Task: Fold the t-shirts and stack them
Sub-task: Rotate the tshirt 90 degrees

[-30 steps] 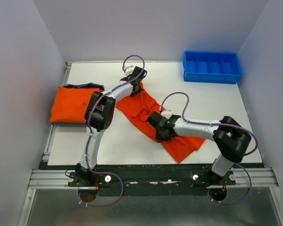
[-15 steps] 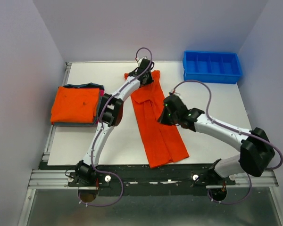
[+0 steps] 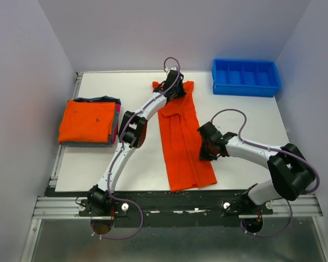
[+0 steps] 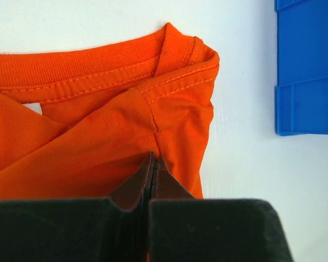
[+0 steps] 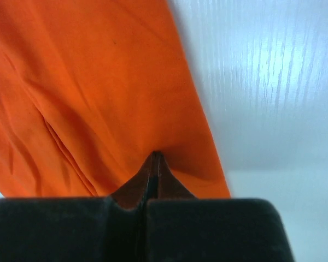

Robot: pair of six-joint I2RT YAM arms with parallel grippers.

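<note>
An orange t-shirt [image 3: 181, 136] lies stretched in a long strip down the middle of the table, collar end at the far side. My left gripper [image 3: 176, 91] is shut on the cloth just below the collar [image 4: 98, 65]; its jaws [image 4: 153, 166] pinch an orange fold. My right gripper [image 3: 206, 150] is shut on the shirt's right edge lower down; its jaws pinch the cloth [image 5: 98, 98] in the right wrist view. A stack of folded t-shirts [image 3: 88, 121], orange on top with teal and pink-red edges below, sits at the left.
A blue plastic bin [image 3: 245, 76] with dividers stands at the far right corner and shows in the left wrist view [image 4: 306, 65]. Bare white table [image 3: 251, 117] lies to the right of the shirt. Grey walls enclose three sides.
The shirt went from a crumpled diagonal heap to a straight lengthwise strip. My left gripper moved right along the far edge with the collar; my right gripper moved a little to the right.
</note>
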